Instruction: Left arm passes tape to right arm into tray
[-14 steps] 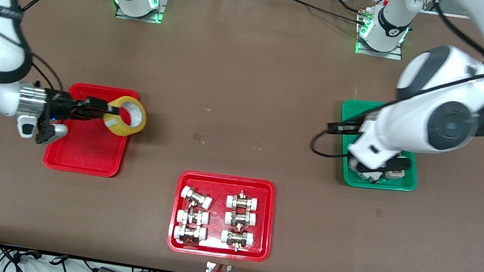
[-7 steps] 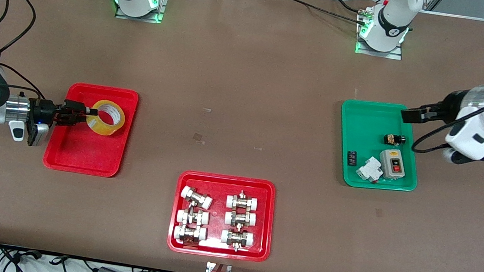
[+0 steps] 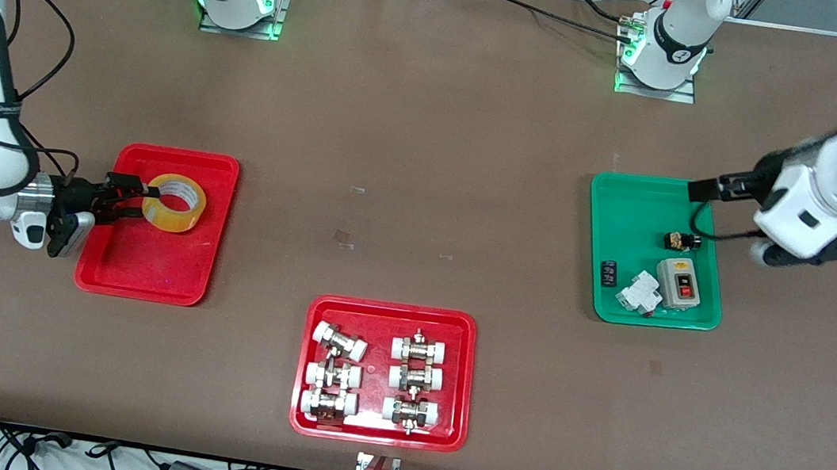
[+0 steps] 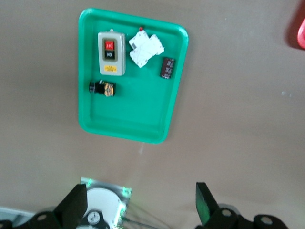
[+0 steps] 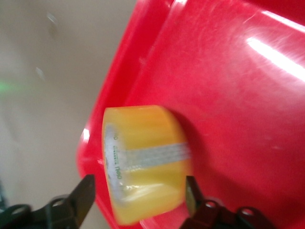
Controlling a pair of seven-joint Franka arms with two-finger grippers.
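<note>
The yellow tape roll lies in the plain red tray, in the part farther from the front camera. My right gripper is low over the tray beside the roll. In the right wrist view its black fingers stand apart on either side of the tape, with a gap on one side, above the tray floor. My left gripper is open and empty over the green tray's edge, and its fingers are spread wide in the left wrist view.
A red tray with several white-capped metal fittings sits near the front camera. The green tray, also in the left wrist view, holds a grey switch box, a white breaker and small black parts.
The tape has gone down from the air into the red tray. The right gripper has lowered, drawn back and opened. The left arm has swung away toward its end of the table.
</note>
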